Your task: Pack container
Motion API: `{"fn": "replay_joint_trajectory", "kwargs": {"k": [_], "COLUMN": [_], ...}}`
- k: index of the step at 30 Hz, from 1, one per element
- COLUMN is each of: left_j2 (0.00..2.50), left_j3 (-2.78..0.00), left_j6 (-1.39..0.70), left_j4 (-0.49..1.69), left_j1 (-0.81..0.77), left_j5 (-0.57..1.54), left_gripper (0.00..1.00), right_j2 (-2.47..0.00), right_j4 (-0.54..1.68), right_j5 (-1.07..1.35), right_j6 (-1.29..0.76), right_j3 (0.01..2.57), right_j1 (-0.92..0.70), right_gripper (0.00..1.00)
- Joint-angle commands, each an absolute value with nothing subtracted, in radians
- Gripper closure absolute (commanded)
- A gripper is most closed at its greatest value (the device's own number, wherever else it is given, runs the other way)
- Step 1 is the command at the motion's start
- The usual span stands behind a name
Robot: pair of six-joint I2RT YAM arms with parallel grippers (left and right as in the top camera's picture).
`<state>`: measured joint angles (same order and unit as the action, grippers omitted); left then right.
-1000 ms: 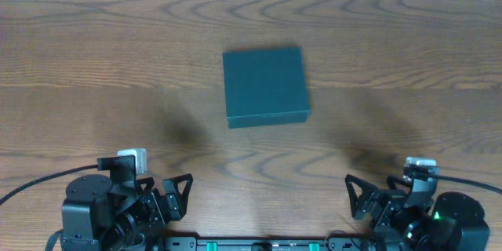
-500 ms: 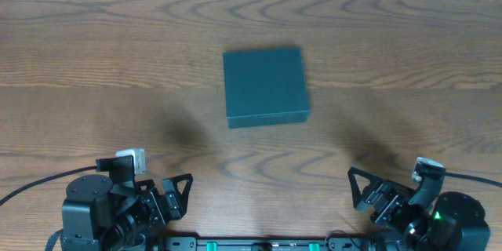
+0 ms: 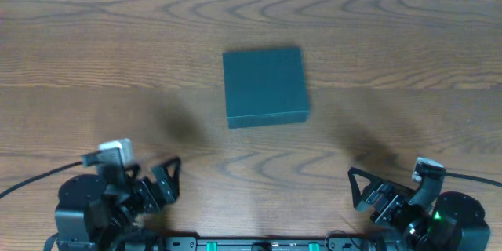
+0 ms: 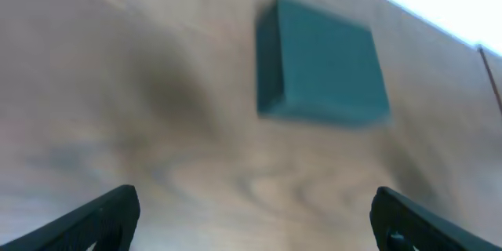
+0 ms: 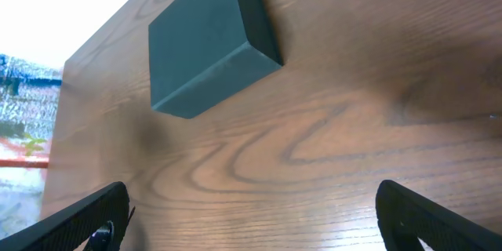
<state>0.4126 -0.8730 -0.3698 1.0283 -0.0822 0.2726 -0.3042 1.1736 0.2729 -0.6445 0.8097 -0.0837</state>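
The container is a dark teal square box with its lid closed, lying flat on the wooden table at mid-centre. It also shows in the left wrist view and in the right wrist view. My left gripper is open and empty at the near left edge, well short of the box. My right gripper is open and empty at the near right edge. In both wrist views the grippers have only bare table between their wide-apart fingers.
The wooden table stretches around the box, and no snack packets are in view. The far table edge meets a white background. Cables trail from both arm bases at the near edge.
My left arm has shifted and turned a little to the left. My right wrist moved slightly right earlier and is now still. The box has not moved.
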Motion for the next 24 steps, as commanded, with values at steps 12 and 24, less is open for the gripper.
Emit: {"fn": "replay_joint_trajectory", "kwargs": {"k": [12,24], "left_j2": [0.147,0.029], "left_j3": [-0.338,-0.097], "left_j6": [-0.218,-0.171], "left_j4": [0.460,0.278], "left_j1": [0.172,0.179], "left_j5": [0.069,0.067], "left_gripper": [0.05,0.05], "right_j2": [-0.299,-0.299], "right_j4": [1.174,1.174], "right_j5": [0.273,0.273], "right_j6": [-0.657,-0.657], "right_j3": [0.804,0.804], "right_j1": [-0.092,-0.092], "right_gripper": [0.01,0.01]}}
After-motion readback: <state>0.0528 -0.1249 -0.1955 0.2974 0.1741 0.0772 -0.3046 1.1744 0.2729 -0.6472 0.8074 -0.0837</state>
